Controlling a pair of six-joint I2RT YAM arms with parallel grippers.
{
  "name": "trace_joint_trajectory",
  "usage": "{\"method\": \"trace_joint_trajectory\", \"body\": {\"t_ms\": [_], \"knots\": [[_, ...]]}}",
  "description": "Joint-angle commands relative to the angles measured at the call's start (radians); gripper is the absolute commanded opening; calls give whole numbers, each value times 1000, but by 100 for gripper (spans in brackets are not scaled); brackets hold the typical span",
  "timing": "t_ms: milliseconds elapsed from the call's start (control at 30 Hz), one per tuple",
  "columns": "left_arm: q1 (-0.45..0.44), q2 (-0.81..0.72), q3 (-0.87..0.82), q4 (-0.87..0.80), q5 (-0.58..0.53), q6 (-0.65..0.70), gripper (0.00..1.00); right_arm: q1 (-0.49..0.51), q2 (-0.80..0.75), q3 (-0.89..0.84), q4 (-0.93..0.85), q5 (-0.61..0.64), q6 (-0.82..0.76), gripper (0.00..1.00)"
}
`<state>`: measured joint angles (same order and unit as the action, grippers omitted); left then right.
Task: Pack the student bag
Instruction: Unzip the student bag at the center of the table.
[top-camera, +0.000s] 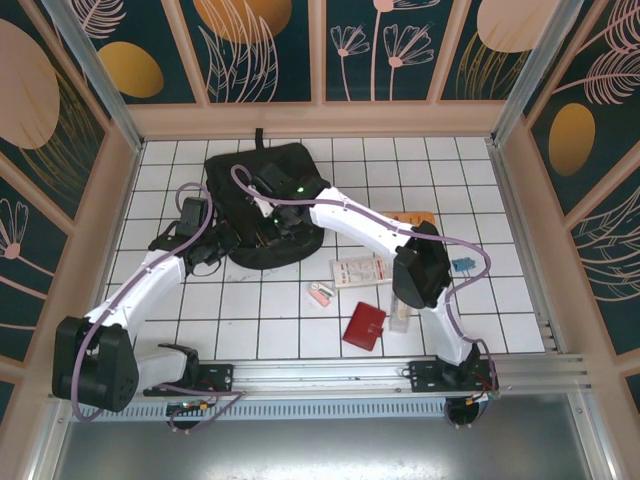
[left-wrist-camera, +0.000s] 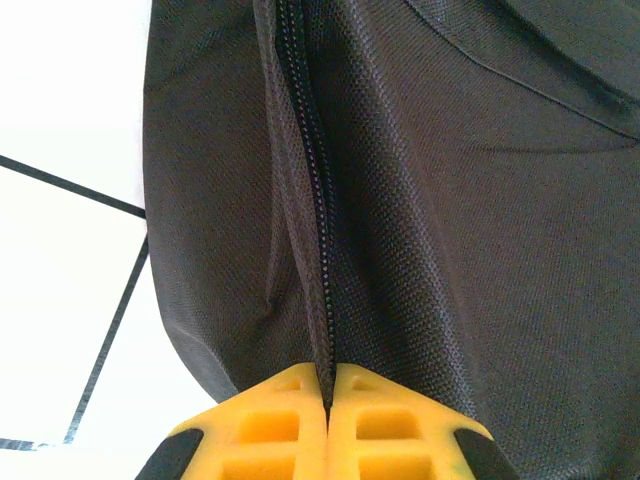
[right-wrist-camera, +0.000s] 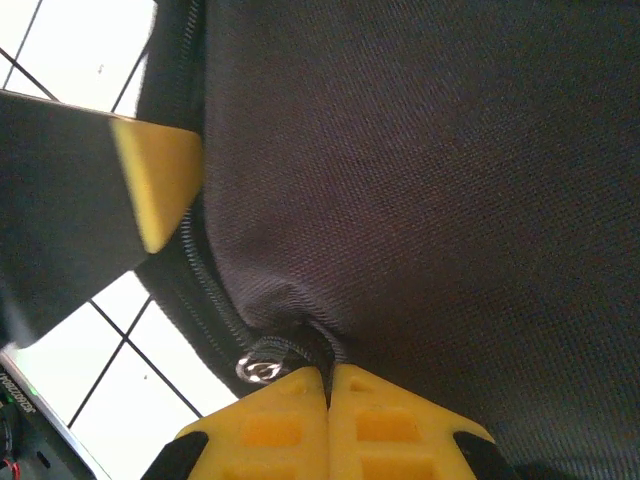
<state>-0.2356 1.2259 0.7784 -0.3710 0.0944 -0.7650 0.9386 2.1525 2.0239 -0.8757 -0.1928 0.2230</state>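
Tabletop (top-camera: 250, 320) of white tiles with dark grid lines, boxed in by pale wood-framed wall panels (top-camera: 265, 50) painted dark teal with orange discs and outlined leaves and flowers. Along the near edge, a metal rail (top-camera: 330, 375) carrying both arm bases, with bare grey metal in front of it.

Toward the far side of the tiles, left of centre, the black backpack (top-camera: 285, 165), lying flat with its top loop pointing at the back wall. Inside hidden, so contents impossible to tell.

Loose on the tiles to the right of the backpack and apart from it: a white printed card (top-camera: 360, 270), a small pink item (top-camera: 321, 295), a red wallet-like square (top-camera: 364, 326), an orange item (top-camera: 412, 217) partly behind the right arm, and a small blue item (top-camera: 462, 265) nearer the right wall.

Left gripper (left-wrist-camera: 328, 385) at the backpack's near left edge, yellow fingertips pressed together on the black fabric, right where the zipper (left-wrist-camera: 310, 200) runs down between them. Right gripper (right-wrist-camera: 328, 385) over the backpack, clenched on the zipper pull (right-wrist-camera: 262, 367), with the round metal ring showing just left of the fingertips. Both white arms reaching in from the near edge and meeting at the backpack.
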Motion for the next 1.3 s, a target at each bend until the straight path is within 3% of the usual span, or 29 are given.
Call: {"method": "trace_joint_trajectory", "body": {"t_ms": [0, 200, 667, 967, 1133, 1200, 1267], "knots": [[-5, -46, 23, -13, -68, 42, 0, -9, -7, -22, -68, 4, 9, 0], [-4, -57, 42, -36, -117, 64, 0, -50, -129, -209, -9, 14, 18, 0], [-4, -47, 44, -45, -169, 91, 0, -162, -315, -470, 62, 92, 4, 0], [-3, -31, 47, -38, -172, 118, 0, -281, -349, -493, 124, 246, 2, 0], [-2, 0, 56, -36, -175, 123, 0, -296, -337, -474, 146, 213, -11, 0], [-3, 37, 79, -46, -201, 117, 17, -268, -346, -485, 141, 212, -20, 0], [-3, 77, 110, -52, -219, 102, 43, -235, -368, -524, 144, 213, -20, 0]]}}
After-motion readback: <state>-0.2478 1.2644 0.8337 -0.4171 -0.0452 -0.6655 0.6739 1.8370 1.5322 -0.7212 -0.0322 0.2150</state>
